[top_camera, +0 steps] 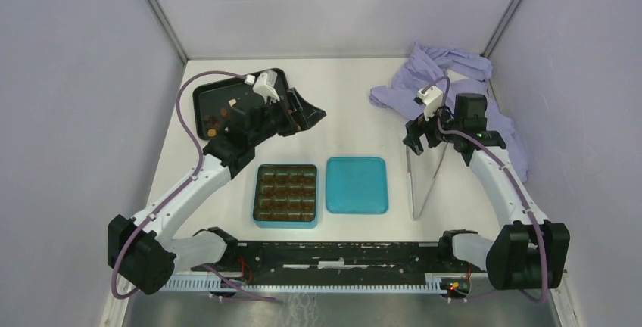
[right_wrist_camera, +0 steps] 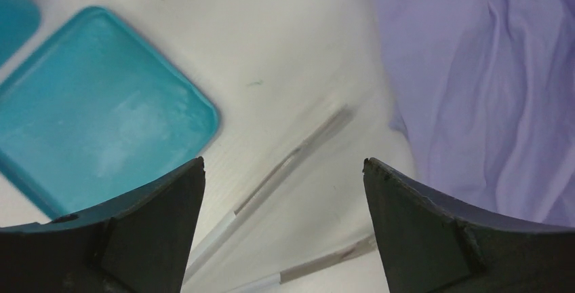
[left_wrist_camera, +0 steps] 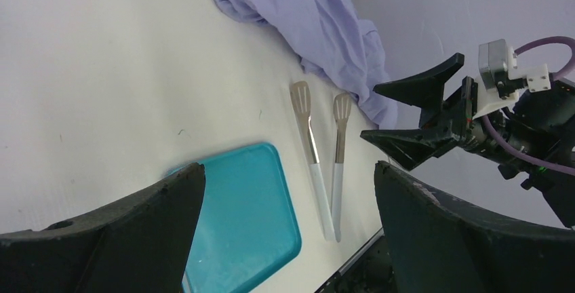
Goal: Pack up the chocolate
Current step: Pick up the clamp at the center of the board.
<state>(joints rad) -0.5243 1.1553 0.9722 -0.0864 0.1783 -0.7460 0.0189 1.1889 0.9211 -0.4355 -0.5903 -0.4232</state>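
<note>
From above: shows the teal lid (top_camera: 356,185) lying flat on the white table (top_camera: 356,100), with the open box (top_camera: 285,194) and its brown grid just left of the lid, edges parallel, a thin gap between. Puts the chocolate (top_camera: 214,121) well back and left of the lid, as a few brown pieces in the black tray (top_camera: 208,92); cannot tell whether any sits in the grid. Finds the left gripper (top_camera: 306,115) spread wide and empty, raised over the tray's right edge, behind and left of the lid. Finds the right gripper (top_camera: 419,139) equally wide and empty, behind and right of the lid, above the splayed far ends of the tongs (top_camera: 424,183). Leaves a strip of bare table between the lid's right edge and the tongs. Heaps the purple cloth (top_camera: 454,77) further back and right of the lid.

From the left wrist: frames a rounded corner of the lid (left_wrist_camera: 251,218) between two wide black fingers (left_wrist_camera: 135,232). Sets the tongs (left_wrist_camera: 322,164) just right of the lid, not touching, flat ends toward the cloth (left_wrist_camera: 312,28).

From the right wrist: catches the lid (right_wrist_camera: 102,116) at left, blurred tongs (right_wrist_camera: 291,164) past its corner, and cloth (right_wrist_camera: 474,83) filling the right.
</note>
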